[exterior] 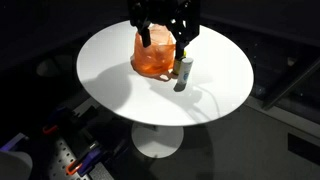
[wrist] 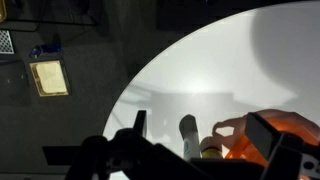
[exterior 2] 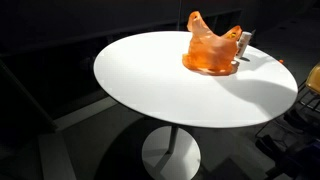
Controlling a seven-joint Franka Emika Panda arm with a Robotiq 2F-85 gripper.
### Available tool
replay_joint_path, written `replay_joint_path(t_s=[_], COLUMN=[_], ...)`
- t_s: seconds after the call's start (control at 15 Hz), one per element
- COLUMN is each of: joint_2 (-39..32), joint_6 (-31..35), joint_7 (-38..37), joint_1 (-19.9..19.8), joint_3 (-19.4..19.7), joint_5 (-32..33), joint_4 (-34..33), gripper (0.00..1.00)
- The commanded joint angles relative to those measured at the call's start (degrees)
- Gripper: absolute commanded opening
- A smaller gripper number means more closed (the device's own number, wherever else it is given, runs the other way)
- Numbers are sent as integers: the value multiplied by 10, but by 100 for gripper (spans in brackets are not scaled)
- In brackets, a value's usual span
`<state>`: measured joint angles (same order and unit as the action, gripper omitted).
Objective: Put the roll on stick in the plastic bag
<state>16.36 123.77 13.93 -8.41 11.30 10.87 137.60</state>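
A round white table [exterior: 110, 70] was seen in both exterior views, set against a dark room. An orange plastic bag [exterior: 153, 57] was found on the upper part of the tabletop, slumped, with its top bunched upward. The roll-on stick [exterior: 183, 72] was seen standing upright on the table, just beside the bag on its right in that frame and outside it; whether the two touched could not be told.

The gripper [exterior: 166, 42] was shown at the top centre of the frame, above the bag, with its dark fingers spread wide and nothing held between them.

In an exterior view from a different side, the bag [exterior 2: 212, 50] was placed at the upper right of the table [exterior 2: 150, 90], and the stick [exterior 2: 244, 41] was only partly seen behind the bag's right edge.

In the wrist view, the fingers [wrist: 130, 150] were seen far apart along the bottom edge, with the stick [wrist: 187, 135] and the orange bag [wrist: 262, 138] between them at lower right.
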Motion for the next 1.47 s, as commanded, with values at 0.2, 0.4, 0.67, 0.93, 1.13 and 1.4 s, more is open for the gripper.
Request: replay_joint_path(t_s=[0.2, 0.4, 0.67, 0.93, 1.13, 1.4], joint_2=[-6, -29, -85, -150, -198, -261], joint_6=[1, -6, -7, 8, 28, 46], joint_7=[-2, -7, -29, -29, -34, -47], joint_1=[-2, 1, 5, 10, 10, 6], joint_3=[-3, -4, -10, -17, -23, -27], joint_5=[-2, -13, -31, -57, -71, -82], joint_4=[-7, -37, -96, -149, -178, -212], gripper=[100, 100, 100, 100, 100, 100])
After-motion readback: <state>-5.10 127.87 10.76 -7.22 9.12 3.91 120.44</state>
